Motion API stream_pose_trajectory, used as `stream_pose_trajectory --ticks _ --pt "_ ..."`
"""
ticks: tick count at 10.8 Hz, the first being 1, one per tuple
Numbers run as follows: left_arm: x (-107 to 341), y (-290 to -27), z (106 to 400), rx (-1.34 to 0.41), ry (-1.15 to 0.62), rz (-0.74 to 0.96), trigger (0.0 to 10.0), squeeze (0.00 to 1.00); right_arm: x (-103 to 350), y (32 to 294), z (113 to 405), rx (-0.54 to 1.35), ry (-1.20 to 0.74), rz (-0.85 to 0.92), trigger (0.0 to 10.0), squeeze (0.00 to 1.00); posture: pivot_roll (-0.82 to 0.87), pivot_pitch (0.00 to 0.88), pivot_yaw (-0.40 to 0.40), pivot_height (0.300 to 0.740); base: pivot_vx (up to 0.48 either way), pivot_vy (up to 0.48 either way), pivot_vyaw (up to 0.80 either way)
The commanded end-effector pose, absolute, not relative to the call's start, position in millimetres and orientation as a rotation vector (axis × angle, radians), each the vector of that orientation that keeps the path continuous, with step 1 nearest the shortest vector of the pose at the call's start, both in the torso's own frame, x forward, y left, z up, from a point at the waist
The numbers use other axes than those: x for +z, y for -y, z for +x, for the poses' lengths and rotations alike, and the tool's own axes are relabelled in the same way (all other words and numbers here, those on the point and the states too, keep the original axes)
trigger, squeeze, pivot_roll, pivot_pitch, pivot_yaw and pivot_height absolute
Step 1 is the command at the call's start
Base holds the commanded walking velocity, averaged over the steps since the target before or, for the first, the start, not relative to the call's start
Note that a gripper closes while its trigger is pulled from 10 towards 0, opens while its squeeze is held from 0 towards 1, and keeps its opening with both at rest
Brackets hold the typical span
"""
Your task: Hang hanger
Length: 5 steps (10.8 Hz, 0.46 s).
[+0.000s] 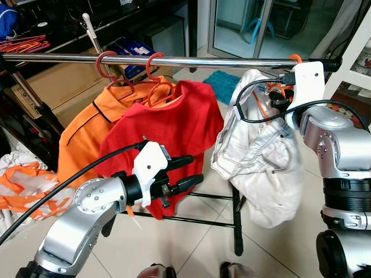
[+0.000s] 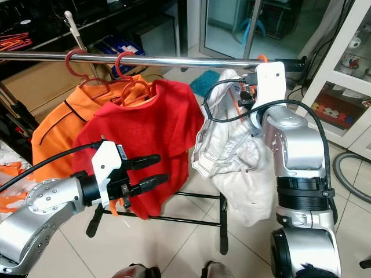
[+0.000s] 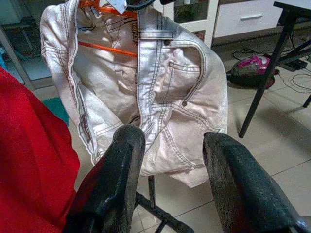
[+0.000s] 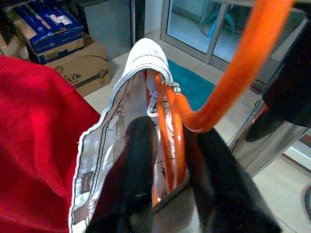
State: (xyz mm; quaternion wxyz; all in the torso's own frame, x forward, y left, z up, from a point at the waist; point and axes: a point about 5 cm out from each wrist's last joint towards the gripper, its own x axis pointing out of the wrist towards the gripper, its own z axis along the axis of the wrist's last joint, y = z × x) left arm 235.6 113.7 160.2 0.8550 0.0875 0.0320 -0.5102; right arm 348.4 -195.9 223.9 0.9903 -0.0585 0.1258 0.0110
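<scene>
A silver rail (image 1: 203, 61) runs across at chest height. On it hang an orange shirt (image 1: 87, 127) and a red shirt (image 1: 168, 127), each on a red hanger. Near the rail's right end, my right gripper (image 4: 177, 179) is shut on the neck of an orange hanger (image 4: 233, 82) carrying white denim trousers (image 1: 261, 168). The hanger's hook (image 1: 295, 58) sits at the rail's top. My left gripper (image 1: 188, 172) is open and holds nothing, low in front of the red shirt and pointing toward the trousers (image 3: 160, 87).
Cardboard boxes (image 1: 58, 87) and a dark shelf stand behind the rack at left. Orange cloth (image 1: 23, 185) lies on the floor at left. The rack's black base bars (image 1: 203, 220) cross the tiles below. A teal mat (image 1: 223, 84) lies beyond; a white cabinet (image 1: 359, 58) is at right.
</scene>
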Motion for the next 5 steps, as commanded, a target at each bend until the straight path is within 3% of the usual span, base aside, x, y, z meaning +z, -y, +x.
stream_pose_trajectory --ticks 1,5 --pt "160.7 -113.8 235.5 -1.082 -0.071 0.202 10.0 0.0 227.0 193.9 349.6 0.033 -0.241 -0.097 0.0 0.0 -0.04 0.097 0.102 0.74 0.0 0.0 0.0" --pt "160.3 -112.8 234.8 -1.088 -0.074 0.201 10.0 0.0 222.6 193.6 348.2 0.042 -0.262 -0.083 0.0 0.0 -0.05 0.099 0.102 0.74 0.0 0.0 0.0"
